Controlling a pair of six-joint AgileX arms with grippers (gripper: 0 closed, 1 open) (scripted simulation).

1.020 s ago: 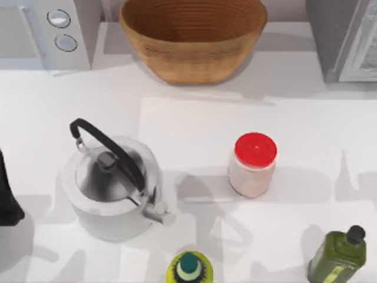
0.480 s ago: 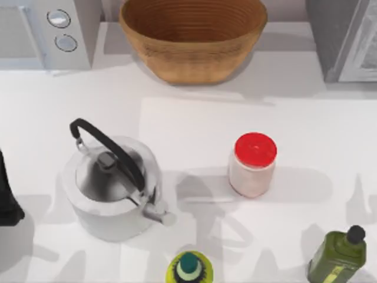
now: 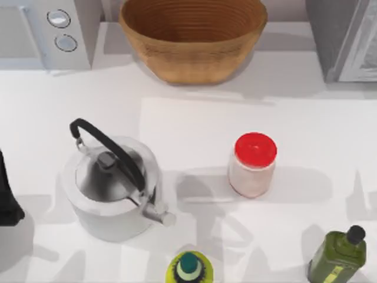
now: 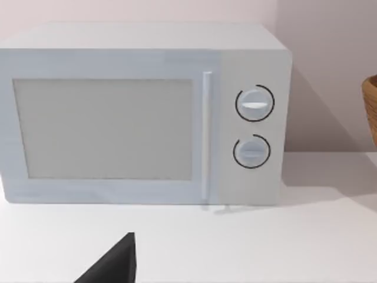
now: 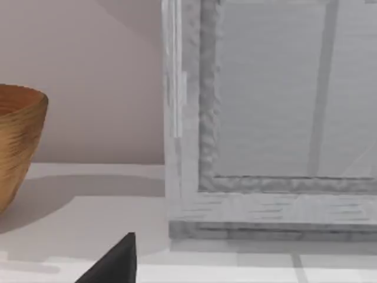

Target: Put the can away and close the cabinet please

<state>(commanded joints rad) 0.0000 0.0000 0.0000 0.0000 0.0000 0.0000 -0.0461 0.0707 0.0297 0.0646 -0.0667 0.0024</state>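
White tabletop, seen from above, with both AgileX arms drawn back to its near corners. Left gripper (image 4: pixel 111 264): a dark wedge at the edge of the left wrist view, facing the microwave (image 4: pixel 141 112); whether it is open or closed cannot be told. Right gripper (image 5: pixel 112 263): a like wedge in the right wrist view, facing the cabinet (image 5: pixel 271 118); its state cannot be told either. The left arm (image 3: pixel 7 197) is a dark shape at the table's left edge (beside the kettle).

Moving outward, the kettle (image 3: pixel 112 188) stands left of centre, its black handle arched over the lid. A white jar (image 3: pixel 252 165) with a red lid stands upright right of centre, well apart from the kettle. A yellow-green bottle (image 3: pixel 188 268) sits at the near edge between them, and a dark olive bottle (image 3: pixel 339 256) at the near right. At the back, a wicker basket (image 3: pixel 191 41) stands between the microwave on the left and the grey cabinet in the far right corner.
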